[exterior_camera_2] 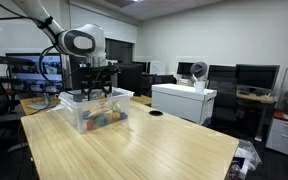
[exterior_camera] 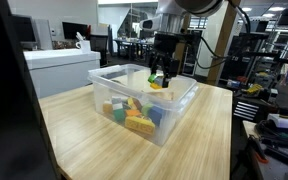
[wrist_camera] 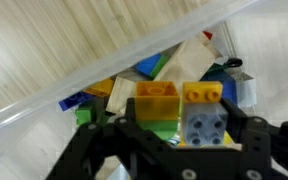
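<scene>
In the wrist view my gripper (wrist_camera: 182, 120) is opening around a small cluster of toy bricks: an orange brick (wrist_camera: 156, 100), a yellow brick (wrist_camera: 204, 94) on a grey brick (wrist_camera: 206, 122), with green below. Both black fingers stand at the cluster's sides. Underneath lies the clear plastic bin (wrist_camera: 134, 60), which holds several loose coloured bricks. In both exterior views the gripper (exterior_camera: 160, 78) (exterior_camera_2: 96, 88) hangs over the far part of the bin (exterior_camera: 179, 112) (exterior_camera_2: 84, 120), with the cluster at about rim height.
The bin stands on a light wooden table (exterior_camera: 204, 145). A white cabinet (exterior_camera: 59, 65) (exterior_camera_2: 184, 100) stands beyond the table. Desks with monitors and cables surround it, and clutter lies past the table's edge (exterior_camera: 274, 125).
</scene>
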`<action>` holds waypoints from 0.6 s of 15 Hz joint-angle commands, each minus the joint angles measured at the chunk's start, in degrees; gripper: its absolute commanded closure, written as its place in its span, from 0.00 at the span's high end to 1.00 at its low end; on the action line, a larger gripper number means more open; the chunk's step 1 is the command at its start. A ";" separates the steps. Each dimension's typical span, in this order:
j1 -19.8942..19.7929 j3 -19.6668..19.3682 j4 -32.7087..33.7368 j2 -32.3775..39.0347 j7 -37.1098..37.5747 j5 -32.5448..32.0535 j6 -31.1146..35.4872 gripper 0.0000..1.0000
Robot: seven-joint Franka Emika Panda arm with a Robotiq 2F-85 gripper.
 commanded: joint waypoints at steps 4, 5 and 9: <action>3.21 -1.68 -2.94 -3.80 -0.19 -4.42 3.22 1.00; 3.33 -1.81 -2.38 -4.14 0.67 -4.68 2.55 1.00; 2.78 -2.83 2.46 -4.08 12.15 -7.68 2.73 1.00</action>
